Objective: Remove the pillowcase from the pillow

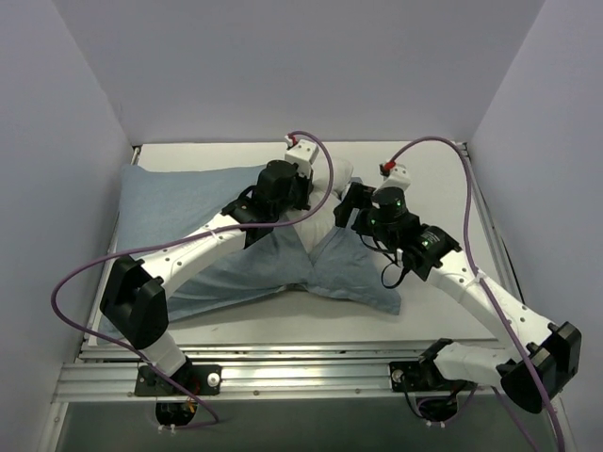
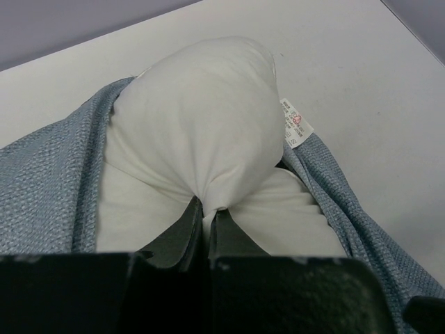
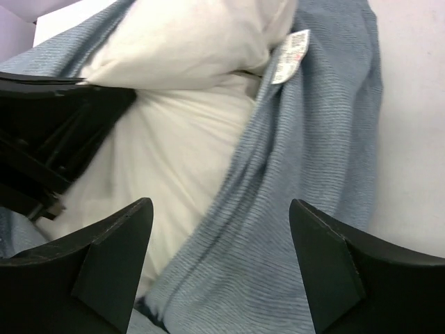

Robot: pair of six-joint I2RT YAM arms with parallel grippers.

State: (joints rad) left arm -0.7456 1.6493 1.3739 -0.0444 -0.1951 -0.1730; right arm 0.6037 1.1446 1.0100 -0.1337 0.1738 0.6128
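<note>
The white pillow pokes out of the open end of the pale blue-grey pillowcase near the table's middle. In the left wrist view the pillow bulges past the cloth, with its white sewn tag at the right. My left gripper is shut on a pinch of the pillow's white fabric; it shows from above too. My right gripper is open, hovering just over the pillowcase's edge beside the bare pillow; from above it sits right of the pillow.
The pillowcase spreads left and toward the near edge over the white table. Pale walls stand close on the left, back and right. The left arm's black body sits close to the left of my right gripper.
</note>
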